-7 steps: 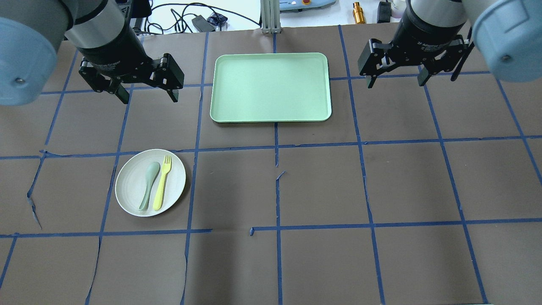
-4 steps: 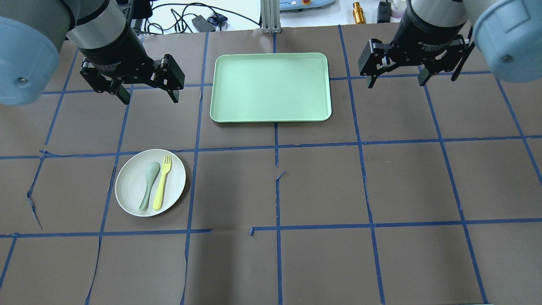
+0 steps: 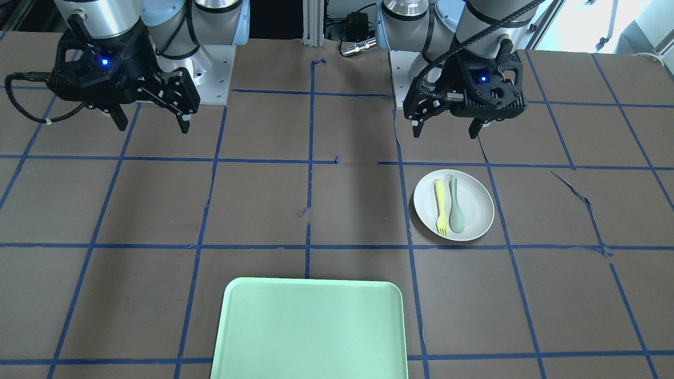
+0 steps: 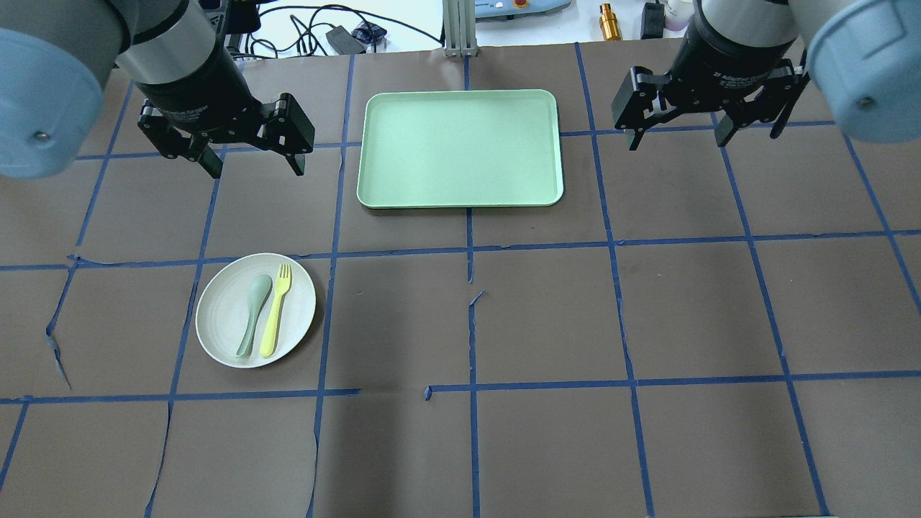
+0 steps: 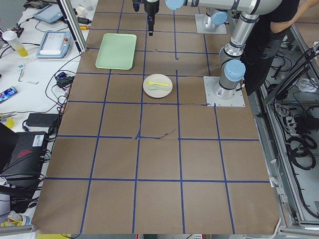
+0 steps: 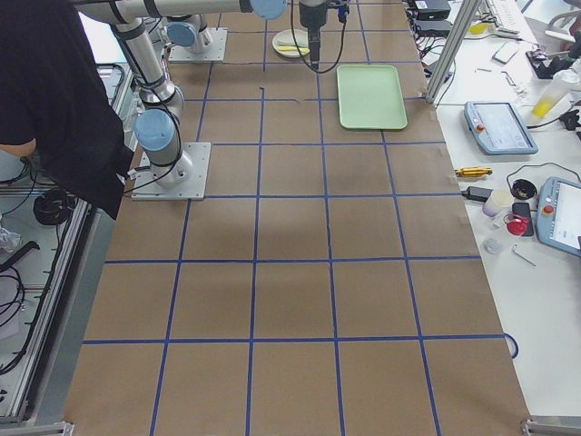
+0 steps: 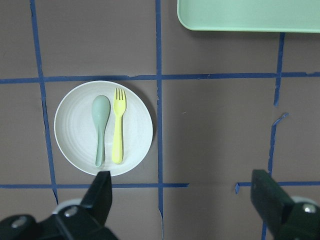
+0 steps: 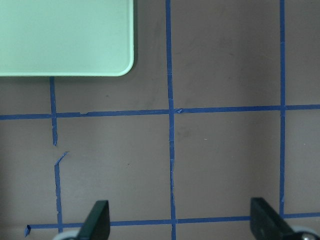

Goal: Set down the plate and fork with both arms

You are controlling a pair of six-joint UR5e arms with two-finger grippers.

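The off-white round plate (image 4: 216,320) lies on the table's left half, with the pale yellow fork (image 4: 273,311) and a grey-green spoon (image 4: 252,309) side by side on it. My left gripper (image 4: 256,169) is open and empty, high above the table, beyond the plate. In the left wrist view the plate (image 7: 75,125) and fork (image 7: 118,127) show ahead of the open left gripper (image 7: 181,180). My right gripper (image 4: 676,142) is open and empty, high at the far right, right of the tray. In the front-facing view the plate (image 3: 476,208) lies in front of the left gripper (image 3: 445,134).
A mint-green rectangular tray (image 4: 460,147) lies at the far middle of the table, between the two grippers. Brown paper with blue tape lines covers the table, torn in places. Cables and devices lie beyond the far edge. A person stands by the robot's base in the side views.
The right gripper has drifted very slightly to the right and the left gripper has barely shifted. Plate, fork, spoon and tray have not moved.
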